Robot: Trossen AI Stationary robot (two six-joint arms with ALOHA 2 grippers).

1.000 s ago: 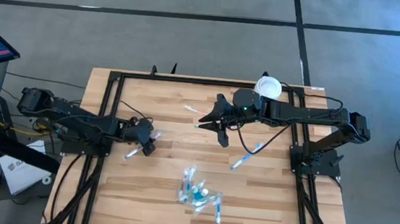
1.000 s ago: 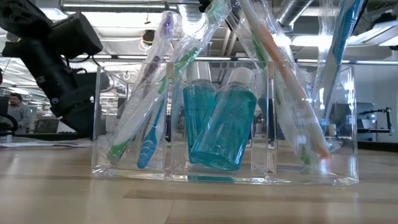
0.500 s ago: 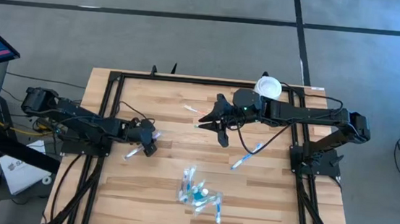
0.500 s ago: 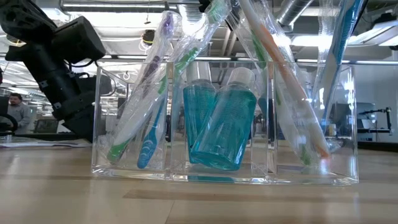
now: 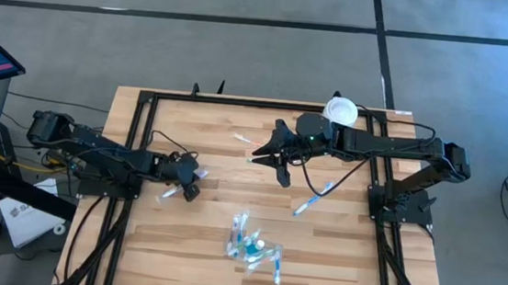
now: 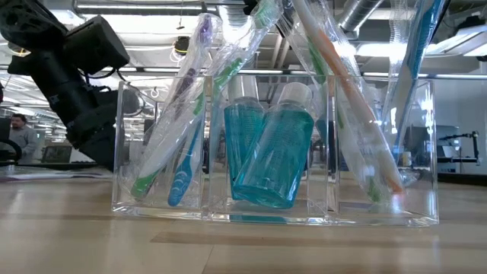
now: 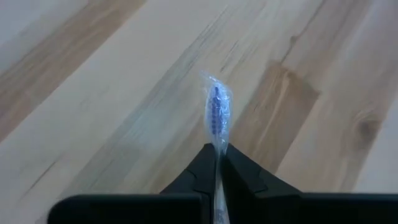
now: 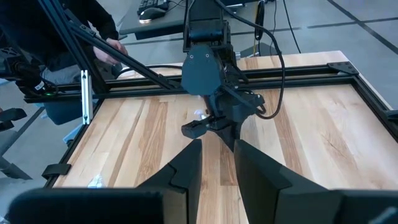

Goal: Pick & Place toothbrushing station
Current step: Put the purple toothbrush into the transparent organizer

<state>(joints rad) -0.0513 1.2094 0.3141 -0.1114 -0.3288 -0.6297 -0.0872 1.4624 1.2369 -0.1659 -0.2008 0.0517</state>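
Note:
A wrapped blue toothbrush (image 7: 216,109) lies at the table's left middle (image 5: 168,193), and my left gripper (image 5: 188,185) is shut on it. Over the table's far middle my right gripper (image 5: 266,157) hangs open, nothing between its fingers (image 8: 219,163). The clear tray (image 5: 250,245) stands on the table near the front edge. In the low view its compartments (image 6: 426,152) hold several wrapped toothbrushes leaning upright and teal bottles (image 6: 274,152). Two more wrapped toothbrushes lie loose on the wood, one (image 5: 313,201) at the right and one (image 5: 243,140) at the far middle. My left gripper pinches the wrapped toothbrush between its two fingers (image 7: 202,171), at the neck just behind the brush head (image 7: 217,146). The fingers come down slanting from the table's left side. The blue head sticks out past the fingertips, close over the wood; whether it is lifted clear I cannot tell.
A white tub (image 5: 341,110) stands at the table's far right by the right arm. A black frame (image 5: 147,101) runs along the table's edges. People and desks show beyond the table in the right wrist view. Bare wood lies between the left gripper and the tray.
My left gripper has edged a little toward the table's near right over the toothbrush and has shut on it. The toothbrush stays where it lay.

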